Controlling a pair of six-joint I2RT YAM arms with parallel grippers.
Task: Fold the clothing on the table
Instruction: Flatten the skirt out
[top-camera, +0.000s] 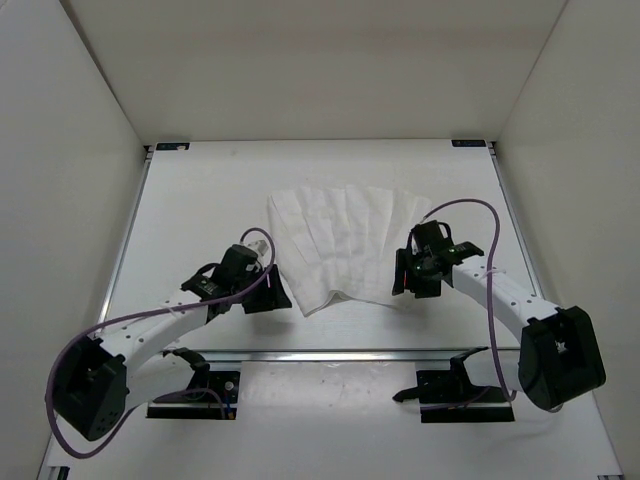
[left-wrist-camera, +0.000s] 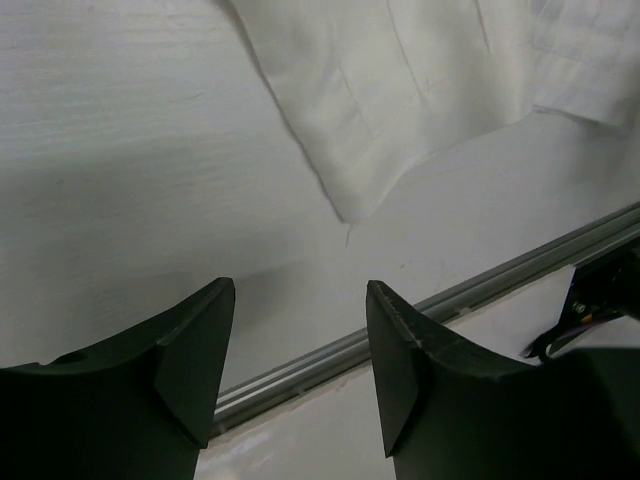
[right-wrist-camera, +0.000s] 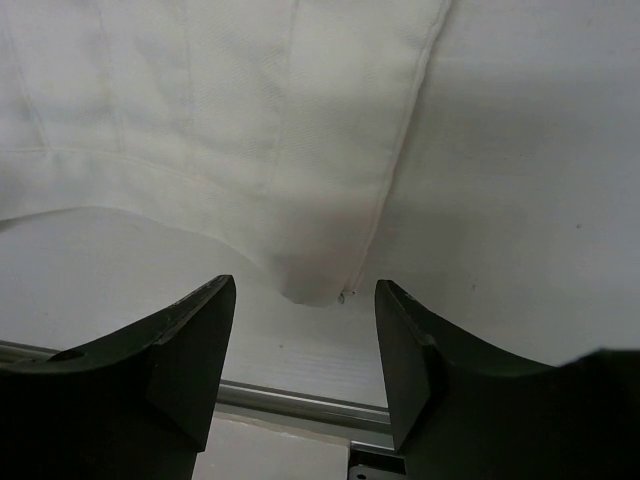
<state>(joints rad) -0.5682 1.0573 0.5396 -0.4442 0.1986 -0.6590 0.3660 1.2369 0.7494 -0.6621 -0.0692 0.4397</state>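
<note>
- The clothing (top-camera: 345, 245) lies spread flat in the middle of the table (top-camera: 200, 200), slightly above centre in the top view; its pleats fan from a wide upper edge down to a narrower lower hem with 2 corners, 1 at lower left and 1 at lower right.
- The left gripper (top-camera: 268, 292) sits just beside the lower left corner; in its wrist view the jaws stand parted with only bare table between them, and the corner lies higher in the frame, apart from the fingers (left-wrist-camera: 195, 340); it holds nothing.
- The right gripper (top-camera: 413, 278) sits at the lower right corner; in its wrist view the jaws are wide apart, and the corner's tip shows right at the top of the gap; no fabric is pinched, so it too is empty.
- Each arm faces 1 hem corner, probably so that both can pinch together and carry the hem over evenly.
- The fold seems not yet begun; the garment looks like 1 flat layer.
- The next move likely calls for lowering and closing on both corners; the left seems to need more reach than the right; thin fabric lying flush may slip the fingertips.
- A metal rail (top-camera: 350, 353) crosses just below both corners; the fingers must avoid it.
</note>
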